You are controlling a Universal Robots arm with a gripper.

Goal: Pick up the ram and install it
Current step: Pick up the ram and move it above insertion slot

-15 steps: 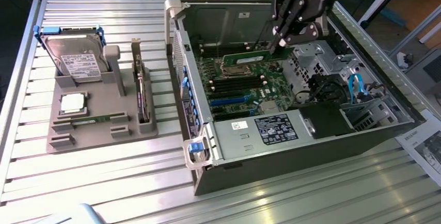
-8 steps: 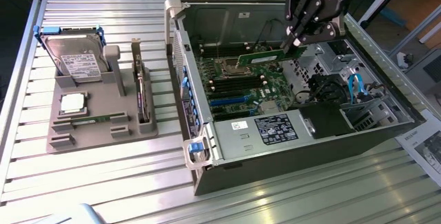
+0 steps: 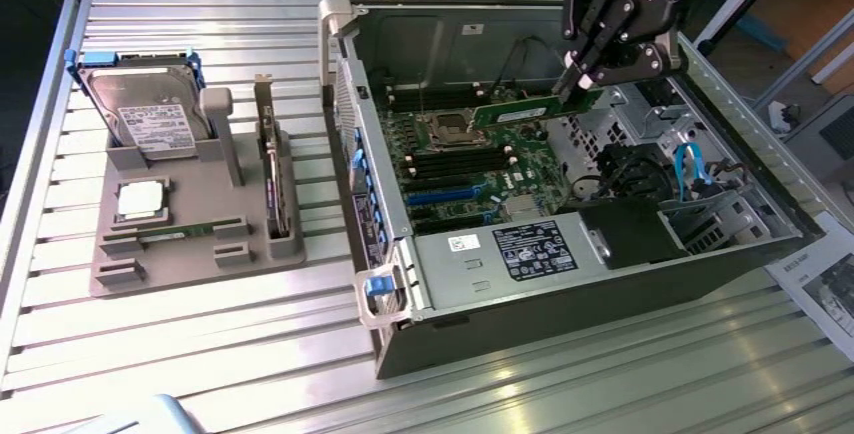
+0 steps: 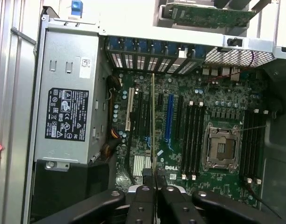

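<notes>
Though thin, flat green ram [image 3: 523, 112] in pincer [image 3: 582, 87]

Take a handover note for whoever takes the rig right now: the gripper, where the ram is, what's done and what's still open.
Gripper: shut on the ram, gripping it at one end.
Ram: held in the air inside the open computer case, above the motherboard and close to the processor socket.
Done: ram picked up and brought into the case.
Left: ram not yet seated; the black memory slots are empty.
</notes>
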